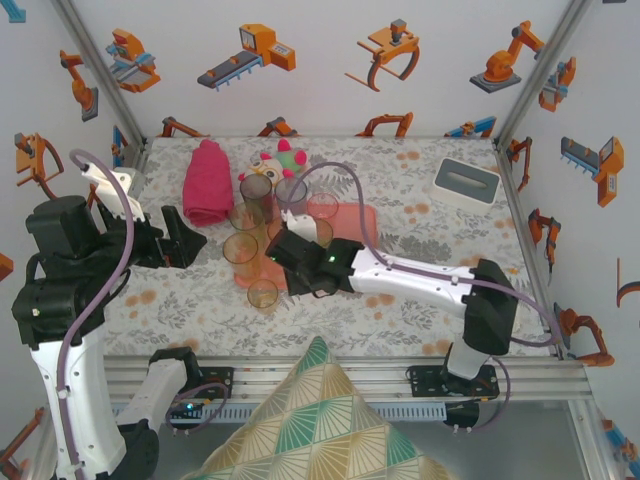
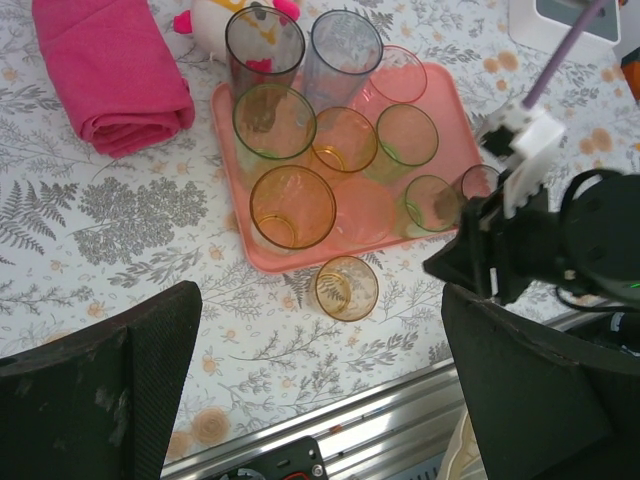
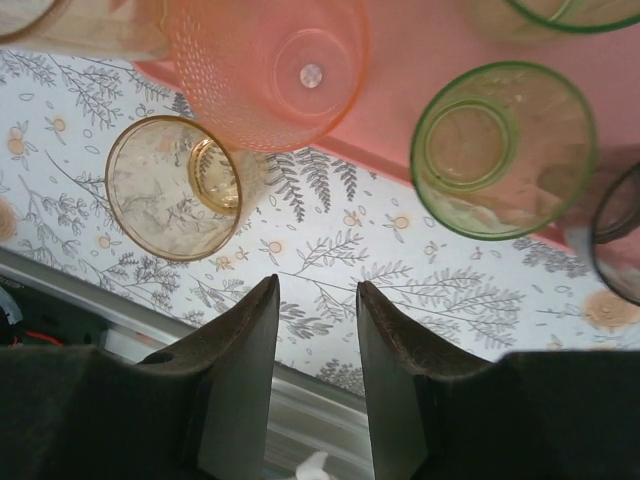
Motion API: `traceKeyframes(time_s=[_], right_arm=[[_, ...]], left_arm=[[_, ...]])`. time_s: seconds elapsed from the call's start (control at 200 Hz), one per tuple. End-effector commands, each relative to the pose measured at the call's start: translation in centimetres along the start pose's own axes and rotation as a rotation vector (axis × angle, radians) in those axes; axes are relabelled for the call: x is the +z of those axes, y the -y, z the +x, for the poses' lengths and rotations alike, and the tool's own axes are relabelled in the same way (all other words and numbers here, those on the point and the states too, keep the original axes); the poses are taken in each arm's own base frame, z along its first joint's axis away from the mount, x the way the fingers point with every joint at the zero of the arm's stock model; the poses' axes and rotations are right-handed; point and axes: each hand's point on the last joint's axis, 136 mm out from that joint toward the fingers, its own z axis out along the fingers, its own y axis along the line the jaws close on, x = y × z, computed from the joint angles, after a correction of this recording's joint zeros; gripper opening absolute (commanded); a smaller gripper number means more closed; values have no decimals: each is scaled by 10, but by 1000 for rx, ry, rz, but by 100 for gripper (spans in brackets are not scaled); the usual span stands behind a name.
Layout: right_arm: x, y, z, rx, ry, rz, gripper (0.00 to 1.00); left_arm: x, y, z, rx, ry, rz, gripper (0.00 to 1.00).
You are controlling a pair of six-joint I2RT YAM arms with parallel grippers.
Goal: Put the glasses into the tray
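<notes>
**Asker:** From above, where does the job stand?

**Me:** Nearly done, I'd say. Most of the glasses [image 1: 270,205] crowd the tray [image 1: 355,215]. One amber glass [image 1: 263,295] stands on the counter [image 1: 410,180], just off the tray's near edge. My right pincer [image 1: 282,250] is low over that near edge, and my left pincer [image 1: 188,240] waits well apart, beside the tray.

**Asker:** And from your left wrist?

**Me:** My left pincer [image 2: 320,390] is spread wide, holding and touching nothing. The amber glass [image 2: 347,288] sits upright just outside the tray's rim [image 2: 300,265]. Two tall glasses stand at the far edge, and I can't tell whether their bases are on the tray.

**Asker:** From the right wrist?

**Me:** My right pincer [image 3: 316,290] is partly open, with only bare counter [image 3: 330,240] showing in the narrow gap. It grips nothing. The amber glass [image 3: 175,190] is near, off to one side of the jaws and not between them. A green glass [image 3: 500,150] stands on the tray [image 3: 400,50].

**Asker:** What comes next?

**Me:** I judge I'm between grasps. I'd spread the jaws wider, since the gap looks narrower than the glass. Then I'd shift sideways over its rim, close gently and lift it into a free spot without knocking its neighbours.
</notes>
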Motion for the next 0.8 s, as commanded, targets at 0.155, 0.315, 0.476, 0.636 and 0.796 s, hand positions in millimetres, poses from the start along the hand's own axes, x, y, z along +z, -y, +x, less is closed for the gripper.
traceKeyframes(time_s=[0.155,0.315,0.476,0.636,0.796], right_arm=[[8,-23,-5,74,45,2,39],[13,-26,-5,73,42,1,39],[19,-29,-3,70,33,-3,39],[22,-36,-1,70,23,-27,39],[27,-40,2,64,9,-33,39]], left_arm=[[-10,12,-10,-12,47,45,97],[-10,14,-10,-11,48,54,97],[-10,15,-9,-11,45,60,97],[-11,16,-8,-5,46,67,97],[-10,16,-9,-7,44,68,97]])
